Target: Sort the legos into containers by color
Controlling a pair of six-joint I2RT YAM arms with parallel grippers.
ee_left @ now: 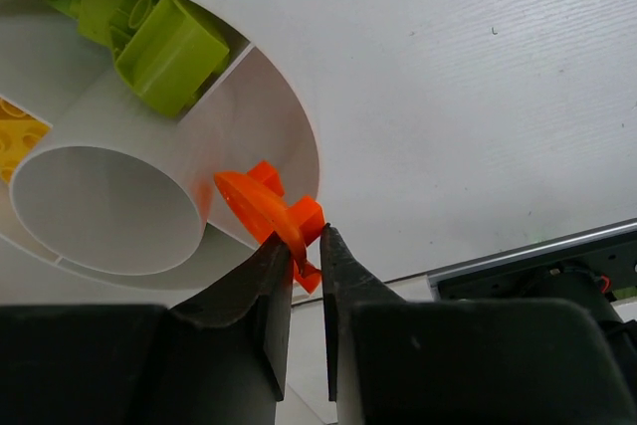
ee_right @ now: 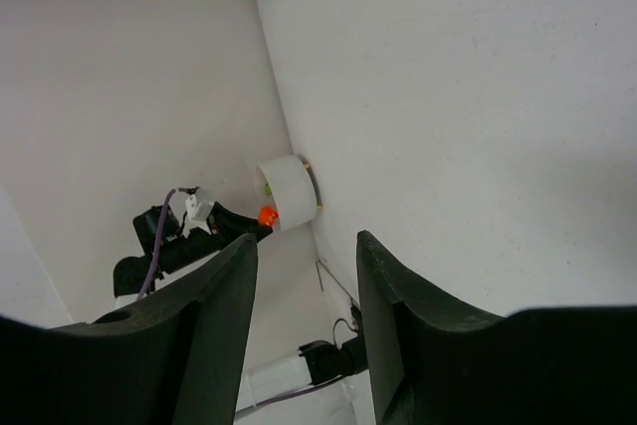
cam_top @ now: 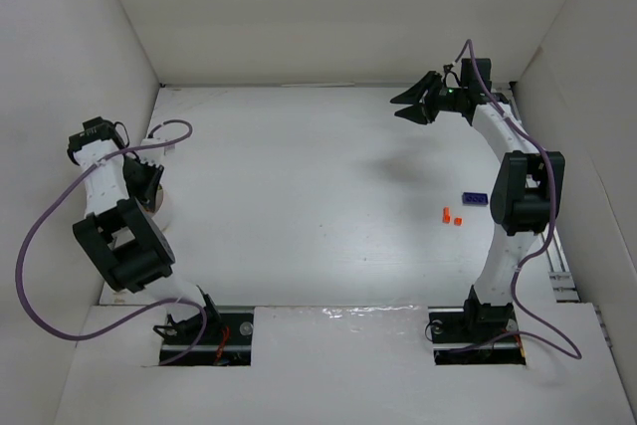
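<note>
Left gripper (ee_left: 307, 246) clamped on an orange lego (ee_left: 269, 208) by one thin edge, at the 4 o'clock rim of the sectioned container (ee_left: 291, 106). Risk: released here, it could tip outside or skid toward the green legos (ee_left: 164, 47) at 11; whether it clears the rim is unclear. Right gripper (ee_right: 306, 238) apart, empty; loose orange legos (cam_top: 452, 216) lie at 3 o'clock in the top view

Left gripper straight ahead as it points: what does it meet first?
Probably the round white divided container, the orange plastic lego brick in the left gripper touching first; depth unclear.
</note>
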